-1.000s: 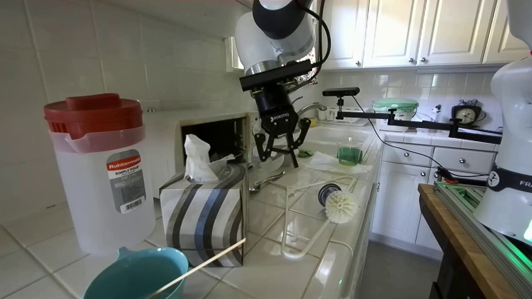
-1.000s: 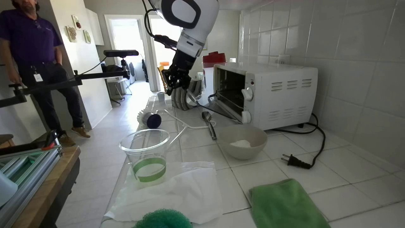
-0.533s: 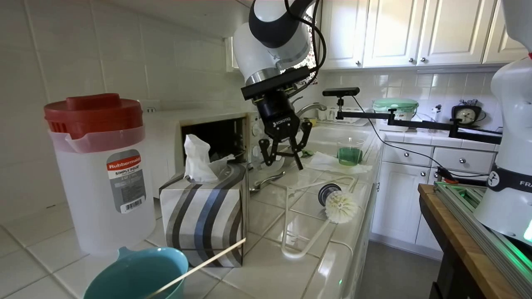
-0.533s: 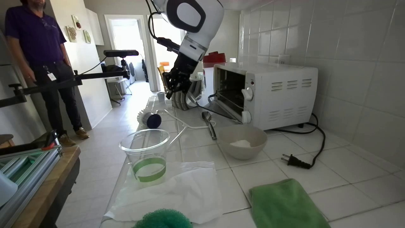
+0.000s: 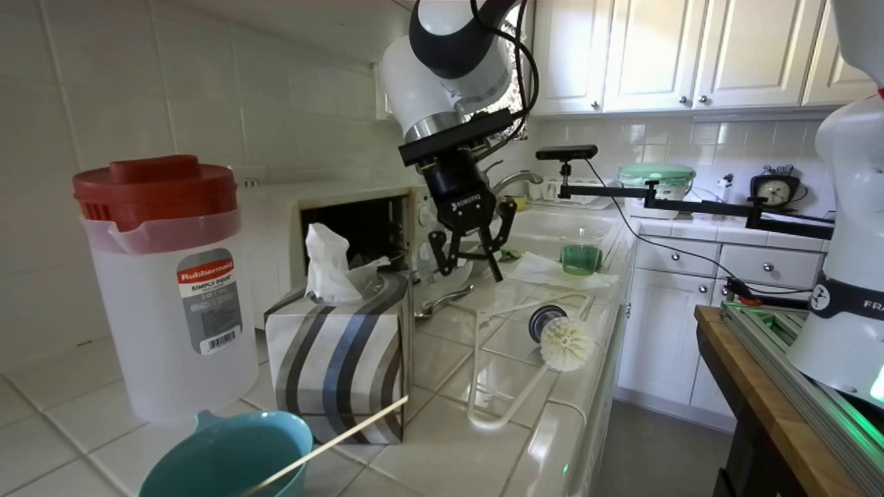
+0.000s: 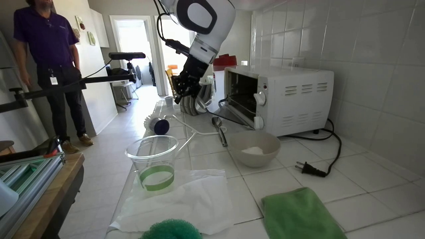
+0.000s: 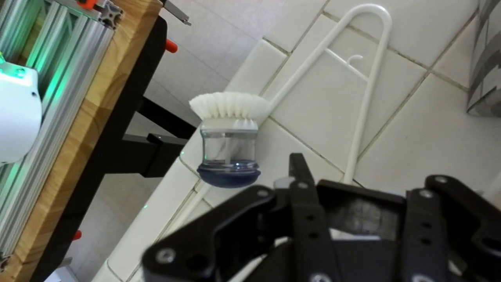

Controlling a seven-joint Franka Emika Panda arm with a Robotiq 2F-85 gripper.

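"Wrist view first: what is nearest the gripper (image 5: 476, 264)?"

"A hanger (image 7: 362, 117), flat on the counter (image 7: 422, 133), and a brush (image 7: 230, 145) lying on its side across one bar of the hanger."

"Does the gripper touch either?"

"It hangs in the air near the hanger, apart from both."

"And how do its jaws stand?"

"Drawn in all the way, and I see nothing in their grip. A dark piece (image 7: 358, 188) bridges the fingers; whether it is a folded fingertip, I can't tell."

"What else is around the hanger?"

"Near one end of it, in an exterior view, stands the tissue box (image 5: 338, 373), with the pitcher (image 5: 148, 310) farther off. Just beside the hanger lies the spoon (image 6: 217, 122), and beyond that, the oven (image 6: 298, 96)."

"And off the hanger's opposite end?"

"The cup (image 6: 154, 169), upright on white paper (image 6: 199, 202), with the bowl (image 6: 254, 159) near it. A man (image 6: 49, 43) stands well apart from the hanger, beyond the counter's edge."
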